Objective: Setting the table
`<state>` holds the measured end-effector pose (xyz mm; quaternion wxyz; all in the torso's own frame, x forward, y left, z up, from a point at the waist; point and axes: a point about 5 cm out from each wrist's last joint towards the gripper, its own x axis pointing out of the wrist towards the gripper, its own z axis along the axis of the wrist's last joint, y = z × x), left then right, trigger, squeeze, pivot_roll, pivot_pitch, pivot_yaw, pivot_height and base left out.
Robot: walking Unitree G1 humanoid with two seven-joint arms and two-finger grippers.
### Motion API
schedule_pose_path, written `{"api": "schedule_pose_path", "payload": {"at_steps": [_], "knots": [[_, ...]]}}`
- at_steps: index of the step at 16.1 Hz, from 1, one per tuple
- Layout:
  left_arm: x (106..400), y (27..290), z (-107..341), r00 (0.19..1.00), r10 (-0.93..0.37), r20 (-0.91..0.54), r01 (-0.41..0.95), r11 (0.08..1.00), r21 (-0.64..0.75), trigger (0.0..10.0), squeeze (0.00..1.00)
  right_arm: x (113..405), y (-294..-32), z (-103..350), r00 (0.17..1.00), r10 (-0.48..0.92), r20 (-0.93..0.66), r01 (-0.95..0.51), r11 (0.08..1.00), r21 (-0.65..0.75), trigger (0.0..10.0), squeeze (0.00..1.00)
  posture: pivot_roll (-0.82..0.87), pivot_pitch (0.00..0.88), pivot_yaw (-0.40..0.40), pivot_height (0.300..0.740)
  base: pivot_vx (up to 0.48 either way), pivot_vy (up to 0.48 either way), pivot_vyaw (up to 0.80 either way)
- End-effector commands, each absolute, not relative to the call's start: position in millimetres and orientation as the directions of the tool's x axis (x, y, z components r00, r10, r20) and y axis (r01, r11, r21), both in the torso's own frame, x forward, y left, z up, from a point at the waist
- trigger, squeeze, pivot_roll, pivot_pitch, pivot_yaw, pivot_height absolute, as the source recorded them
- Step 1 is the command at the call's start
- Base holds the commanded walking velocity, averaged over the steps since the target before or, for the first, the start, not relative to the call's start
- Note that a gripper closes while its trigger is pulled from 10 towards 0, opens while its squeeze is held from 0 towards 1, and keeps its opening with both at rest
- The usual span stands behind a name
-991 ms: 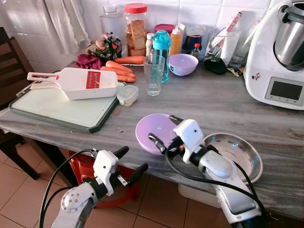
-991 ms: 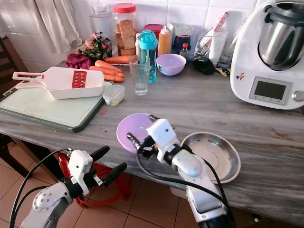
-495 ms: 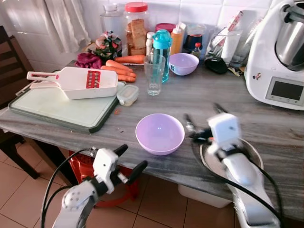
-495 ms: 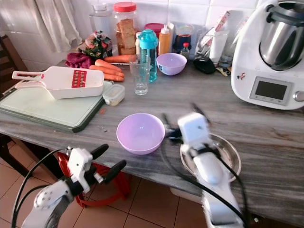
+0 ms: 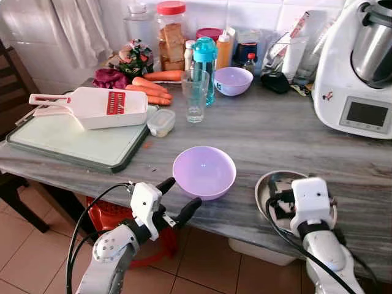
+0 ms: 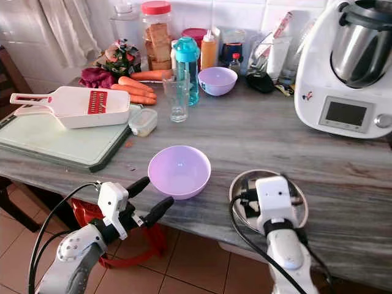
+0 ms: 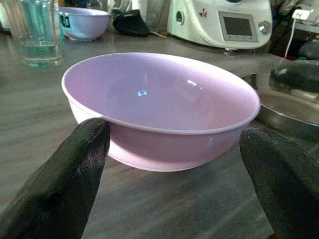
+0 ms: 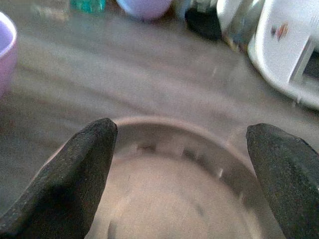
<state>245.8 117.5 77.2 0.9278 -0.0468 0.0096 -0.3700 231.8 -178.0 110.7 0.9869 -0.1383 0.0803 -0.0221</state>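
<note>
Counter [image 5: 282, 131]: purple bowl [image 5: 204, 172] just beyond spread left end effector [image 5: 177, 199]; right end effector [image 8: 182, 169] spread over steel bowl [image 8: 174, 199]

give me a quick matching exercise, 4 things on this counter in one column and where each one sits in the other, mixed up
Things:
1. steel plate
2. near purple bowl
3. white slicer
4. drinking glass

Places:
A. on the green cutting board
B. under the right gripper, at the counter's front edge
C. beside the teal bottle, near the carrots
D. just ahead of the open left gripper

Pairs: 1-B, 2-D, 3-A, 4-C
</note>
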Motion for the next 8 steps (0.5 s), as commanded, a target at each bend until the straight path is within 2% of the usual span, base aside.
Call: {"api": "schedule_pose_path", "payload": {"at_steps": [1,3,8], "knots": [[247.7,114.4,81.3,0.724,-0.689,0.021,0.688,0.72,-0.087,10.0,0.0,229.5,-178.8,109.0,0.978,-0.076,-0.193,0.026,0.969,-0.247,10.0,0.9,0.05,0.0,0.025,0.74,0.0,0.0,0.0],[249.6,112.7,82.0,0.73,-0.683,0.023,0.681,0.725,-0.103,10.0,0.0,229.8,-177.1,104.9,0.968,-0.059,-0.242,0.006,0.977,-0.215,10.0,0.85,0.05,0.0,0.025,0.74,0.0,0.0,0.0],[256.4,106.0,85.4,0.745,-0.666,0.033,0.665,0.739,-0.105,10.0,0.0,231.3,-174.4,102.0,0.949,-0.021,-0.316,-0.022,0.991,-0.131,10.0,0.83,0.06,0.001,0.023,0.74,0.0,0.0,0.0]]}}
